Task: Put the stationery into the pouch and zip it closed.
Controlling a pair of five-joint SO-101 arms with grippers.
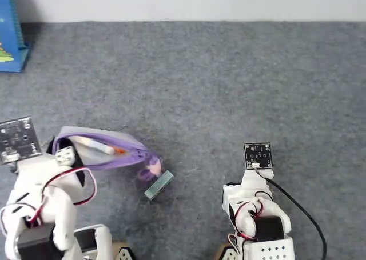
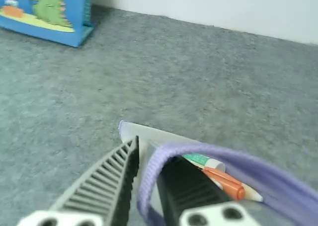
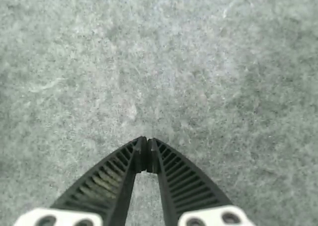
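Observation:
A clear pouch with a purple zipper rim (image 1: 106,148) is held up at the left, its mouth gaping. Pens (image 1: 100,147) lie inside it; the left wrist view shows the pens (image 2: 218,174) as a white-green one and an orange-tipped one. My left gripper (image 2: 149,161) is shut on the purple rim at the pouch's left end, and sits by the pouch (image 1: 62,151) in the high view. A pink zipper charm (image 1: 152,167) hangs at the right end. Beside it lies a small grey-green eraser block (image 1: 159,184). My right gripper (image 3: 147,156) is shut and empty above bare carpet.
A blue picture box (image 1: 10,37) stands at the far left by the white wall; it also shows in the left wrist view (image 2: 49,12). The right arm (image 1: 257,214) sits at the near right, apart from the pouch. Open carpet stretches across the middle and back.

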